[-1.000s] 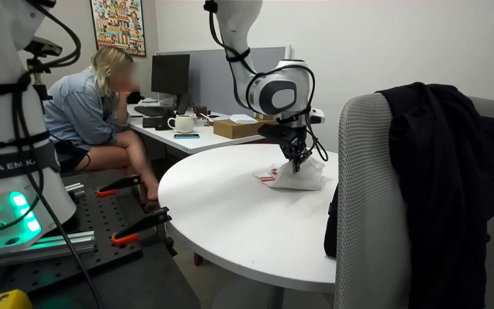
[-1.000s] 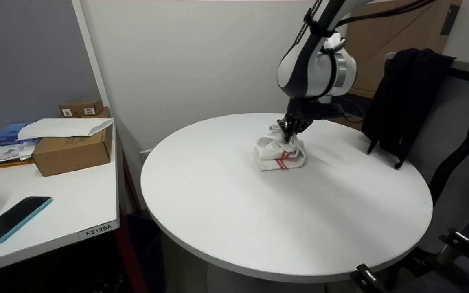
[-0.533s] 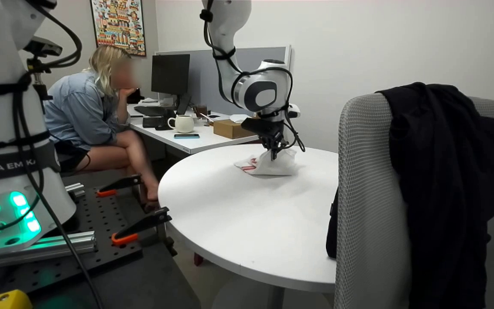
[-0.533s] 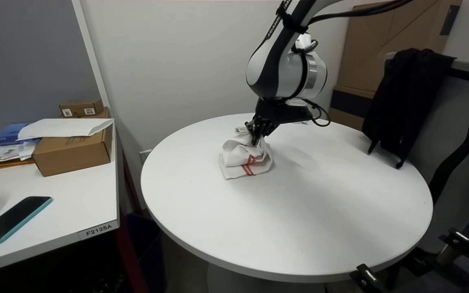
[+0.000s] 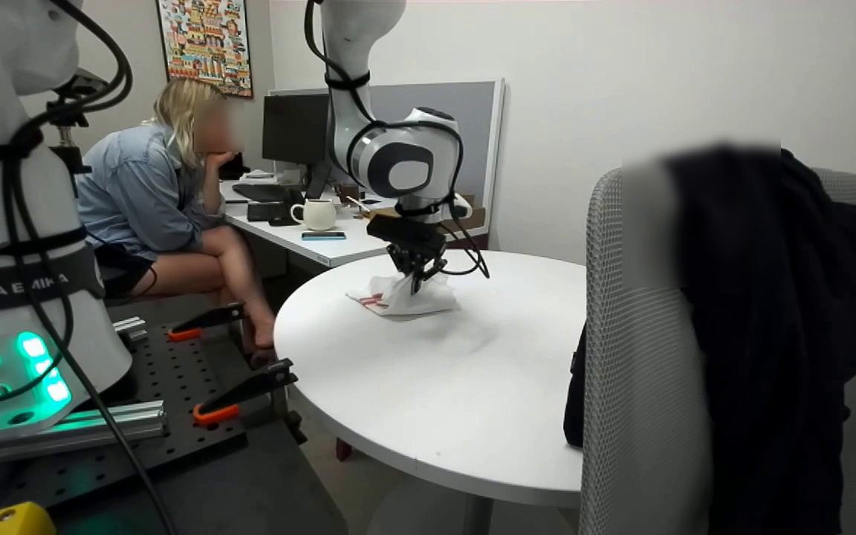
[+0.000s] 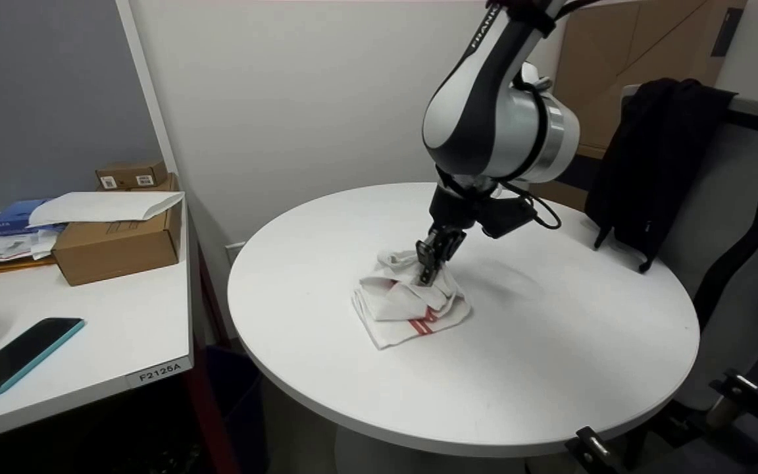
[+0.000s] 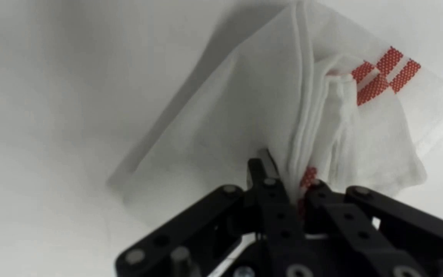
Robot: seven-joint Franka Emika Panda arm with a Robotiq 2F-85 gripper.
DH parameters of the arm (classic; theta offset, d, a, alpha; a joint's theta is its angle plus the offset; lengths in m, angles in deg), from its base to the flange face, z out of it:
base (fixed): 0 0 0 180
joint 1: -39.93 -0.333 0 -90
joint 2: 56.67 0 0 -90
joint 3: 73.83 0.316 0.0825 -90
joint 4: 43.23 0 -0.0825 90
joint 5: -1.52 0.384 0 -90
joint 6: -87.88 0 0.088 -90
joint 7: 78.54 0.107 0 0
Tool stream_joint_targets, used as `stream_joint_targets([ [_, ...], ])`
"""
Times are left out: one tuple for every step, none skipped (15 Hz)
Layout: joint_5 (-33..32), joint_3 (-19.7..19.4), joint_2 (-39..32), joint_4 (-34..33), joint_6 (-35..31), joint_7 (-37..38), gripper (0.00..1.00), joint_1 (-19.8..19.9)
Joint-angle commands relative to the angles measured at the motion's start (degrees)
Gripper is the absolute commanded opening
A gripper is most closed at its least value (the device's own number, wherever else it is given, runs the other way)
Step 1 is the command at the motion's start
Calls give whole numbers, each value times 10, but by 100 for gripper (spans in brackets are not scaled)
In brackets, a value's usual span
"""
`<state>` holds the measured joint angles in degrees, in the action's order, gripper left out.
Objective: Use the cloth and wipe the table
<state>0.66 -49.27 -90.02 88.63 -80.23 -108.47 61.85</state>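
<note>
In both exterior views the arm point(image 6: 461, 108) is angled down from above and bent at the wrist point(image 5: 404, 167), the gripper point(image 6: 426, 279) is pointed tabletop-ward, and its fingers point(image 7: 273, 200) are pinched nearly together.

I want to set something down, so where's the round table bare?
On the round table, in an exterior view, bare patches run from the cloth toward the black clamp, the jacket and the desk. It's crowded where the gripper pinches the cloth.
</note>
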Motion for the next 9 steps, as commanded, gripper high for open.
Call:
stream_joint_targets([
  [-32,-38,49,92,-17,-43,2,14],
  [-46,-65,55,98,-19,-47,2,8],
  [-60,-91,59,103,-25,-47,2,-2],
  [-74,-117,62,98,-31,-47,2,-8],
  [-88,-143,67,95,-40,-41,2,-15],
  [-96,-167,66,81,-42,-36,2,-17],
  [-99,-188,64,68,-48,-28,2,-19],
  [-96,-203,60,50,-50,-21,2,-16],
  [-91,-215,54,33,-54,-15,2,-13],
])
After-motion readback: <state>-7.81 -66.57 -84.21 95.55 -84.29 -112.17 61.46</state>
